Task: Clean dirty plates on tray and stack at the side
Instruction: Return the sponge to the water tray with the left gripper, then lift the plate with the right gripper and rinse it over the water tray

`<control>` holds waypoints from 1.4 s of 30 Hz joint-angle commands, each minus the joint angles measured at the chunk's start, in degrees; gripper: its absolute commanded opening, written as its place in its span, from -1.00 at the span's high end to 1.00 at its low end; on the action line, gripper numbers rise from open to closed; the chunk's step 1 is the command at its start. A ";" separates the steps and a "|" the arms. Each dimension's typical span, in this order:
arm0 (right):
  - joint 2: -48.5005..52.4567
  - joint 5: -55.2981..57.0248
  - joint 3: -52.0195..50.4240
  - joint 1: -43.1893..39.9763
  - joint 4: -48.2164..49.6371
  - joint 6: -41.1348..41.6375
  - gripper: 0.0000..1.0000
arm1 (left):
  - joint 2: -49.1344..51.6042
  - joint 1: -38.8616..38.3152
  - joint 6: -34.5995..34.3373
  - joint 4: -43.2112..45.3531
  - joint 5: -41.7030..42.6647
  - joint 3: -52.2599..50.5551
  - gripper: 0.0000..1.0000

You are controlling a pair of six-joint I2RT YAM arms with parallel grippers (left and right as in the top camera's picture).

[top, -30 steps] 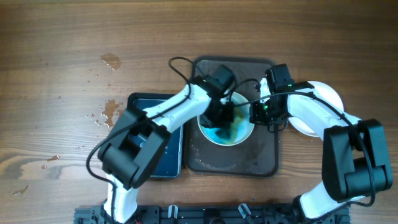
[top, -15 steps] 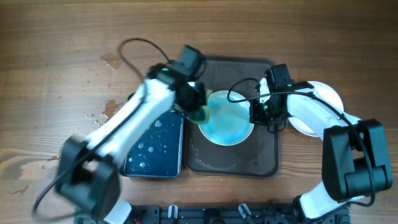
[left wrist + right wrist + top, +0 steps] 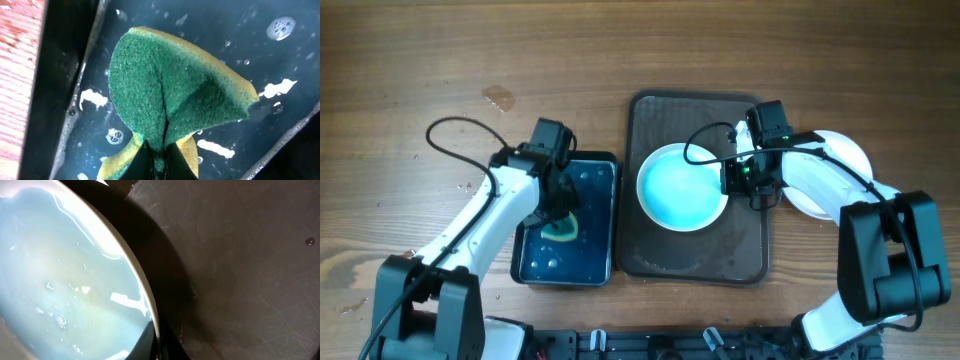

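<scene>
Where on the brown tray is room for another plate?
Only narrow strips of the tray: its near end, before the plate, and its far end. Probably neither fits a plate. The right gripper crowds the plate's right rim.

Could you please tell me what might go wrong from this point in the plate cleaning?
1. The right end effector holds the plate only at its rim. The plate looks wet, with a pale blue film, so it may slip when lifted.
2. The left end effector pinches the sponge in the wet blue tray. Carrying it to the plate could drip onto the table.
3. That film may be leftover dirt, so stacking now could be premature.
</scene>
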 commanded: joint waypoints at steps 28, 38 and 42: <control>-5.75 48.02 21.68 43.28 4.83 -0.35 0.91 | -23.89 26.67 0.61 -21.68 2.73 23.98 -1.00; -6.67 78.14 21.68 54.88 7.58 -12.00 0.92 | -23.74 26.67 0.59 -20.70 2.75 23.98 -1.00; -6.67 86.09 21.68 59.30 8.63 -15.21 0.91 | -23.74 26.67 0.59 -20.70 2.75 23.98 -1.00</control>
